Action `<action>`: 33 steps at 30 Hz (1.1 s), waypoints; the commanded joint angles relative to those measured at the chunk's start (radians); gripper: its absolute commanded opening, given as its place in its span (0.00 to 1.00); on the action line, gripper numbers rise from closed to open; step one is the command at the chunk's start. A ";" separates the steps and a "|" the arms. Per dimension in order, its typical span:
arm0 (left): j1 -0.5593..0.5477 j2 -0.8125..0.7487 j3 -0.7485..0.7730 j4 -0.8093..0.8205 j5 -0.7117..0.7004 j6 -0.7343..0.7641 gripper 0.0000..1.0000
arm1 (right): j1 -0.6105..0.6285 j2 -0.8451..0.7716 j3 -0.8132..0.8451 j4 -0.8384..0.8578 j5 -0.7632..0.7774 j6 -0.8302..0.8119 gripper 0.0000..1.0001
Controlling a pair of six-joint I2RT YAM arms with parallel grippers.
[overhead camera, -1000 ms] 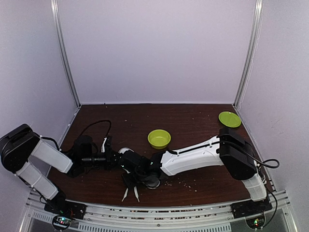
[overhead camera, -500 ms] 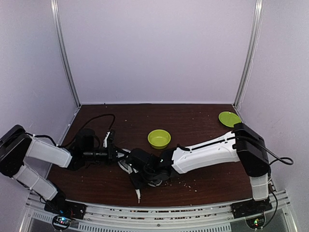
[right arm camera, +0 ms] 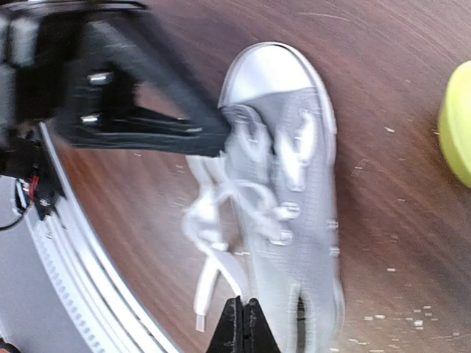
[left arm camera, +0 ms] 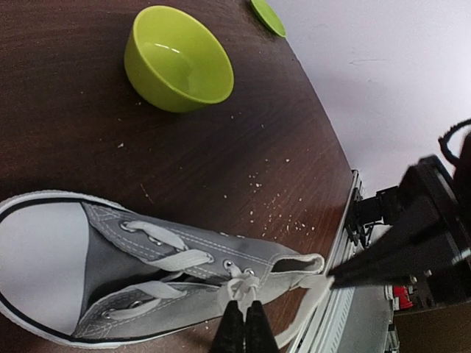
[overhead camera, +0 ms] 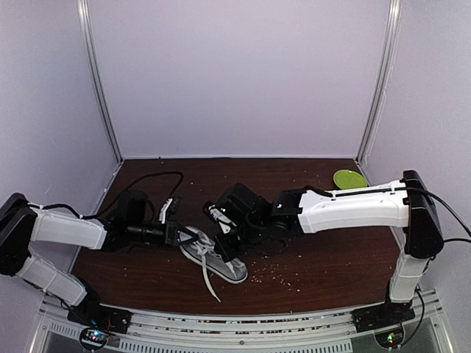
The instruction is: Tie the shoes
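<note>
The grey shoe (overhead camera: 215, 259) lies on its sole near the table's front, toe pointing left in the left wrist view (left arm camera: 110, 272). My left gripper (overhead camera: 191, 237) is shut on the bunched white lace (left arm camera: 246, 290) at the top eyelets. My right gripper (overhead camera: 227, 245) hovers over the shoe's heel end and is shut on another strand of lace (right arm camera: 254, 283), which runs back to the shoe (right arm camera: 294, 184). The right gripper's dark fingers (left arm camera: 383, 257) show pinching that strand beside the heel opening. A loose lace end (overhead camera: 210, 283) trails toward the front edge.
A green bowl (left arm camera: 179, 59) stands beyond the shoe; in the top view my right wrist hides it. A small green plate (overhead camera: 349, 179) lies at the back right. Crumbs (overhead camera: 276, 271) are scattered right of the shoe. The metal front rail (overhead camera: 243, 320) runs close behind the heel.
My right arm has lifted and swung back to the right, uncovering the shoe, and its gripper has closed on a lace. My left gripper has crept slightly right, still holding its lace.
</note>
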 commanded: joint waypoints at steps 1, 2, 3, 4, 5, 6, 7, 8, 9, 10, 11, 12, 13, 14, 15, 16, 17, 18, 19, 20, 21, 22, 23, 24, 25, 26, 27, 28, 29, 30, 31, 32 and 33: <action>-0.025 -0.028 0.031 -0.007 0.008 0.060 0.00 | -0.063 0.013 0.041 -0.136 -0.034 -0.121 0.00; -0.032 -0.027 0.034 -0.013 0.004 0.063 0.00 | -0.078 0.017 0.051 -0.147 -0.036 -0.144 0.00; -0.039 -0.026 0.034 -0.017 -0.007 0.064 0.00 | -0.091 0.020 0.052 -0.146 -0.046 -0.165 0.00; -0.045 -0.022 0.029 -0.021 -0.027 0.059 0.00 | -0.106 0.027 0.054 -0.135 -0.062 -0.182 0.00; -0.047 -0.016 0.024 -0.022 -0.046 0.049 0.00 | -0.119 0.041 0.059 -0.135 -0.091 -0.200 0.00; -0.048 -0.008 0.018 -0.025 -0.062 0.038 0.00 | -0.135 0.057 0.070 -0.144 -0.117 -0.214 0.00; -0.049 -0.001 0.009 -0.028 -0.089 0.020 0.00 | -0.143 0.073 0.078 -0.152 -0.128 -0.225 0.00; -0.050 0.004 -0.003 -0.021 -0.116 -0.003 0.00 | -0.149 0.086 0.079 -0.152 -0.134 -0.237 0.00; -0.049 0.011 -0.022 0.009 -0.130 -0.025 0.00 | -0.154 0.096 0.075 -0.147 -0.140 -0.250 0.00; -0.049 0.018 -0.038 0.056 -0.141 -0.045 0.00 | -0.158 0.106 0.069 -0.145 -0.144 -0.261 0.00; -0.049 0.027 -0.053 0.091 -0.152 -0.057 0.00 | -0.160 0.113 0.060 -0.143 -0.152 -0.269 0.00; -0.049 0.038 -0.065 0.119 -0.161 -0.062 0.00 | -0.162 0.118 0.047 -0.136 -0.163 -0.276 0.00; -0.049 0.053 -0.071 0.142 -0.167 -0.060 0.00 | -0.163 0.119 0.029 -0.122 -0.177 -0.280 0.00; -0.049 0.070 -0.074 0.162 -0.171 -0.053 0.00 | -0.162 0.117 0.006 -0.100 -0.196 -0.280 0.00; -0.049 0.086 -0.073 0.179 -0.179 -0.045 0.00 | -0.162 0.113 -0.024 -0.069 -0.220 -0.274 0.00; -0.050 0.106 -0.070 0.199 -0.180 -0.042 0.00 | -0.161 0.113 -0.041 -0.046 -0.244 -0.267 0.00; -0.050 0.122 -0.067 0.218 -0.179 -0.036 0.00 | -0.160 0.113 -0.057 -0.024 -0.265 -0.254 0.00; -0.049 0.135 -0.065 0.236 -0.180 -0.033 0.00 | -0.157 0.113 -0.070 -0.003 -0.282 -0.244 0.00; -0.049 0.145 -0.065 0.251 -0.180 -0.033 0.00 | -0.149 0.113 -0.081 0.018 -0.298 -0.234 0.00; -0.049 0.155 -0.060 0.255 -0.182 -0.028 0.00 | -0.141 0.117 -0.088 0.031 -0.312 -0.228 0.00; -0.049 0.160 -0.054 0.251 -0.180 -0.015 0.00 | -0.130 0.122 -0.094 0.043 -0.321 -0.221 0.00; -0.047 0.164 -0.043 0.239 -0.176 0.003 0.00 | -0.119 0.125 -0.098 0.057 -0.328 -0.211 0.00; -0.048 0.168 -0.034 0.227 -0.174 0.019 0.00 | -0.111 0.129 -0.103 0.072 -0.338 -0.198 0.00; -0.048 0.171 -0.026 0.217 -0.171 0.032 0.00 | -0.101 0.130 -0.110 0.090 -0.350 -0.184 0.00; -0.047 0.176 -0.020 0.212 -0.168 0.046 0.00 | -0.094 0.127 -0.116 0.113 -0.360 -0.166 0.00; -0.045 0.181 -0.014 0.206 -0.167 0.058 0.00 | -0.086 0.125 -0.124 0.133 -0.366 -0.151 0.00; -0.043 0.184 -0.008 0.197 -0.163 0.067 0.00 | -0.081 0.122 -0.129 0.148 -0.365 -0.138 0.00; -0.041 0.184 -0.002 0.188 -0.158 0.075 0.00 | -0.077 0.119 -0.132 0.158 -0.355 -0.127 0.00; -0.040 0.179 0.000 0.181 -0.155 0.081 0.00 | -0.073 0.117 -0.135 0.166 -0.338 -0.117 0.00; -0.040 0.168 0.000 0.175 -0.156 0.089 0.00 | -0.073 0.115 -0.138 0.169 -0.322 -0.105 0.00; -0.040 0.151 -0.002 0.166 -0.161 0.101 0.00 | -0.075 0.109 -0.141 0.169 -0.296 -0.095 0.00; -0.039 0.128 -0.002 0.148 -0.168 0.113 0.00 | -0.075 0.103 -0.143 0.170 -0.268 -0.085 0.00; -0.040 0.093 0.001 0.122 -0.179 0.132 0.00 | -0.077 0.093 -0.146 0.169 -0.243 -0.077 0.00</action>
